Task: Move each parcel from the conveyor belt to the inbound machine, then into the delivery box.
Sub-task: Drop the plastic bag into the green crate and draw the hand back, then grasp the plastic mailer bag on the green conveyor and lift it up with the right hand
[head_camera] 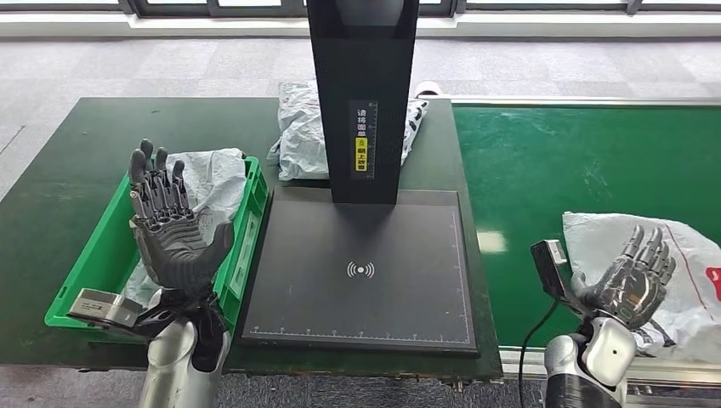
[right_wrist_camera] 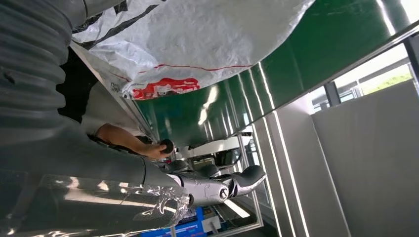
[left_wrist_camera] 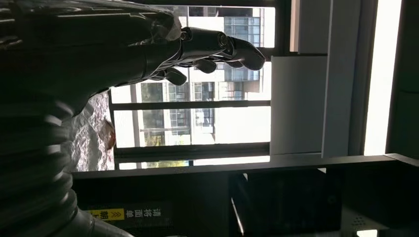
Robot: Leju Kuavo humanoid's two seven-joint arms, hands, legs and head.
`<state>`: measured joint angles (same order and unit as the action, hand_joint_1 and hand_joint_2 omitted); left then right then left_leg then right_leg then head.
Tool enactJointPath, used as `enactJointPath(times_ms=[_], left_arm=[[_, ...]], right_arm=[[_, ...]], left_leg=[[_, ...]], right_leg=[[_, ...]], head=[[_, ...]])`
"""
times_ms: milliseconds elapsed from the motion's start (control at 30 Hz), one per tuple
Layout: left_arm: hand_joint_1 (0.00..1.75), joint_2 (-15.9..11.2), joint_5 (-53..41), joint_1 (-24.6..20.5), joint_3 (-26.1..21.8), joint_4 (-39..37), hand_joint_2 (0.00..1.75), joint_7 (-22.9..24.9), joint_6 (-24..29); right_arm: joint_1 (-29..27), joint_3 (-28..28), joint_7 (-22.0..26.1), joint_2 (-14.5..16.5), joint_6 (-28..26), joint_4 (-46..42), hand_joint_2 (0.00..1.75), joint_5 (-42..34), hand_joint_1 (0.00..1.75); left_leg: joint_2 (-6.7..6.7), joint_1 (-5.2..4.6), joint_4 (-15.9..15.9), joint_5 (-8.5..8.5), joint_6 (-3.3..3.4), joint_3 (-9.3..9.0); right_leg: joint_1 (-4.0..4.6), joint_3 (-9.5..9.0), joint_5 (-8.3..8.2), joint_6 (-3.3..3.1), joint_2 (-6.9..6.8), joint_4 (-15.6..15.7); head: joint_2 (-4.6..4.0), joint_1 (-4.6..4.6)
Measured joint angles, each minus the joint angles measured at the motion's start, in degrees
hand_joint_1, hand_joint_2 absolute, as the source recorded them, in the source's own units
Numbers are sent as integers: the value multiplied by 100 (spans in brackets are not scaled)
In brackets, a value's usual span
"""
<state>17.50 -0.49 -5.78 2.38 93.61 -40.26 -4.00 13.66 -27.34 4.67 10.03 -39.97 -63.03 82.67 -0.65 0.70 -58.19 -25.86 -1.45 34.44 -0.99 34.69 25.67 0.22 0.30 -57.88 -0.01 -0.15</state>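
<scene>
A white plastic parcel [head_camera: 680, 272] with red print lies on the green conveyor belt [head_camera: 587, 170] at the near right. My right hand [head_camera: 631, 279] hovers over its near edge, palm down, fingers spread and empty; the parcel [right_wrist_camera: 197, 44] shows close by in the right wrist view. My left hand [head_camera: 168, 225] is raised over the green delivery box [head_camera: 102, 255], fingers apart and empty. A grey parcel [head_camera: 212, 183] lies in that box. The black inbound machine pad [head_camera: 361, 272] sits between the box and belt, bare. Another grey parcel [head_camera: 302, 132] lies behind the machine's post [head_camera: 361, 93].
The dark green table [head_camera: 51, 187] carries the box and machine. A cable [head_camera: 531, 340] hangs by my right wrist. A person's hand [right_wrist_camera: 131, 140] shows in the right wrist view beyond the belt's edge. Windows [left_wrist_camera: 197, 118] show past my left fingers [left_wrist_camera: 222, 47].
</scene>
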Motion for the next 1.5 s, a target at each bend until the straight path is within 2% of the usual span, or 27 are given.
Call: enactJointPath(times_ms=[100,200,500,733,1000,1133,1500], left_arm=[[0,-10,49,79,60,176,175,0,-156],[0,-10,116,131,61,288,175,1,-362],[0,-14,224,360,72,467,175,5,-374],[0,-17,136,371,77,391,175,14,-399],[0,-19,51,350,108,218,175,15,-316],[0,-19,16,345,113,163,175,15,-313],[0,-19,-21,375,114,148,175,15,-282]], right_arm=[[38,-136,-89,-93,-2,176,175,64,0],[70,-269,-387,-171,-4,325,175,276,0],[219,-787,-1343,-616,182,1309,175,418,0],[157,-1289,-1631,-827,662,1814,175,114,0],[335,-1449,-1807,-919,729,2188,175,176,0],[455,-1460,-1829,-978,716,2406,175,187,171],[640,-1460,-1751,-1138,655,2866,175,204,175]], left_leg=[[1,1,1,0,0,0],[1,1,2,3,0,0],[-2,-3,-1,2,3,0],[0,-6,0,1,3,-1],[11,-4,0,2,4,-7],[10,-5,-1,3,5,-8],[6,-5,0,2,5,-7]], right_leg=[[1,1,1,0,0,0],[2,0,1,0,-2,0],[-6,-3,1,1,-5,0],[-5,0,2,2,-4,1],[-3,-5,1,2,1,1],[-4,-9,0,3,0,1],[-4,-8,1,2,-1,1]], head=[[-1,0],[-1,0],[-1,0],[-1,0],[1,0],[-1,0],[0,0]])
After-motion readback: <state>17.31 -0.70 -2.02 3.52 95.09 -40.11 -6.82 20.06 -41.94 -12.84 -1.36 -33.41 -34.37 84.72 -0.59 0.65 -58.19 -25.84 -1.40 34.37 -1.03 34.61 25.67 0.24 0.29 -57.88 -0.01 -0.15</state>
